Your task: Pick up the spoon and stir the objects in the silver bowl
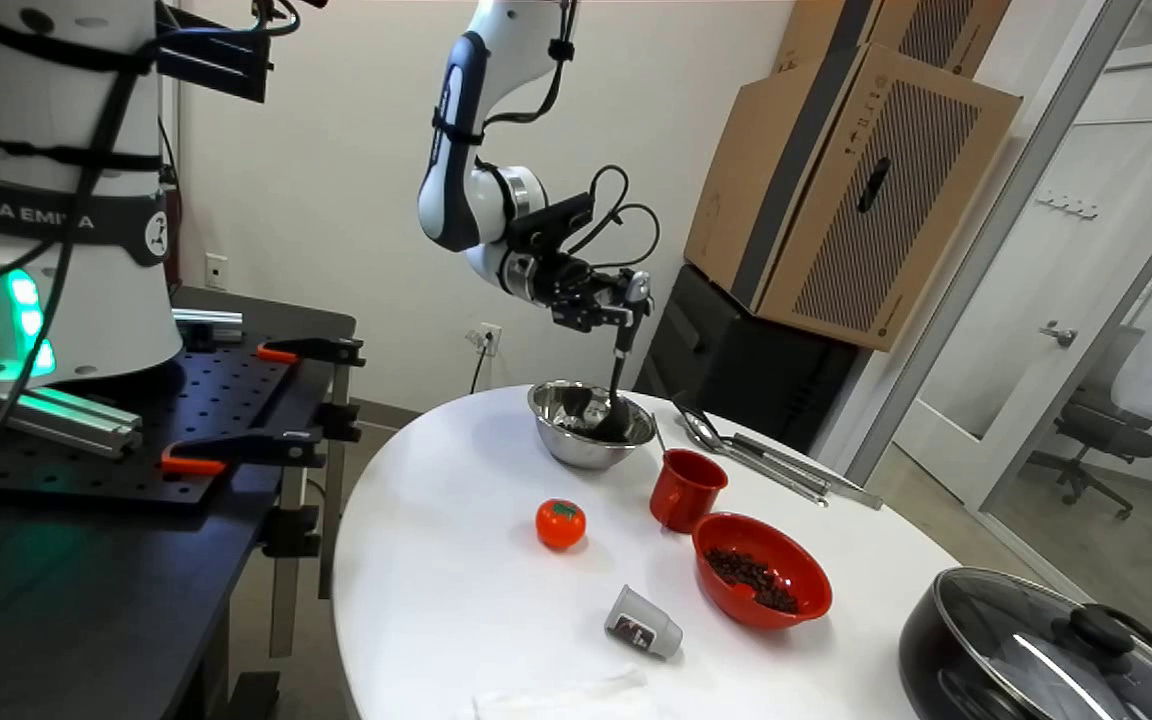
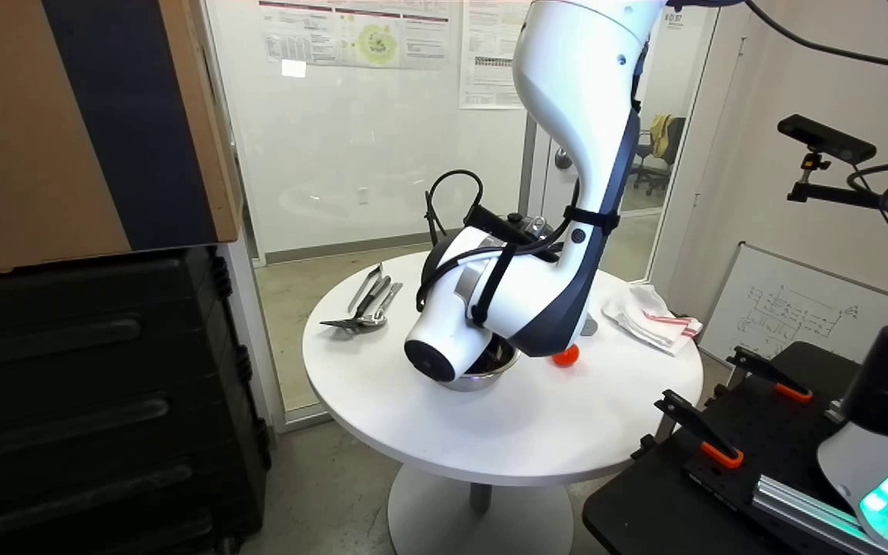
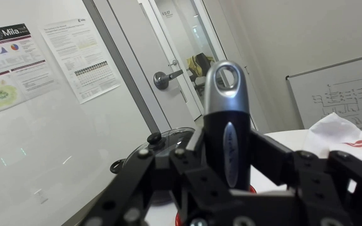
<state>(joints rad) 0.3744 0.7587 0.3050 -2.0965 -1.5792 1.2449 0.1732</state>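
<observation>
One claw (image 3: 228, 147) grips one spoon (image 1: 620, 366), its two fingers (image 3: 270, 158) pressed to either side of the dark handle. The spoon leans slightly from upright: the handle's silvery, holed end juts past the fingers, while the other end reaches down below the claw into the one silver bowl (image 1: 581, 447), on the side nearer the one red mug (image 1: 688, 488). The claw itself hangs above that bowl, apart from its rim; whether the spoon touches the metal, and how many things lie inside, cannot be told. Around them on the one round white table (image 1: 436, 560), at least three utensils (image 2: 373, 297) lie together, then one tomato (image 1: 560, 526), one red bowl (image 1: 791, 560) holding dark brown bits (image 1: 754, 578) too many to count, one small grey cup (image 1: 644, 622) on its side, and one white cloth (image 2: 648, 316) with red stripes. Farther out are one large dark pot (image 1: 936, 640) under a glass lid (image 1: 1026, 640), two cardboard boxes (image 1: 921, 200) and, at the edge of one black bench (image 1: 56, 620), two clamps (image 1: 266, 446) with orange grips.
</observation>
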